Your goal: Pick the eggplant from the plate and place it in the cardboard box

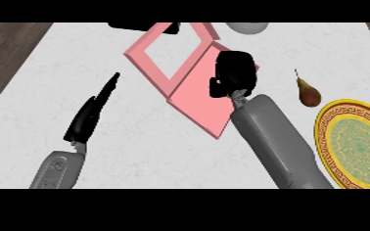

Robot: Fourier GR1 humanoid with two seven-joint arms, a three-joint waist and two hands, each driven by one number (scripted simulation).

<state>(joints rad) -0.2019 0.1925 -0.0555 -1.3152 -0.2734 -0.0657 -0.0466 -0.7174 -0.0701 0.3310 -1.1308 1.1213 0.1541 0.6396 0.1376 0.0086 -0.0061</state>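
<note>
Two hands show over the white tabletop (145,147). At left, the left hand (90,115) lies with fingers straight, holding nothing. Mid-view, the right hand (233,73) hangs above the pink box (192,85), fingers curled; whether it holds anything cannot be told. Rightward, the pear (309,94) lies on the tabletop just beside the gold-rimmed plate (327,142).

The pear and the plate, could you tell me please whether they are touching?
Apart. The head view shows the pear lying on the white counter, with a strip of counter showing between it and the rim of the plate.
</note>
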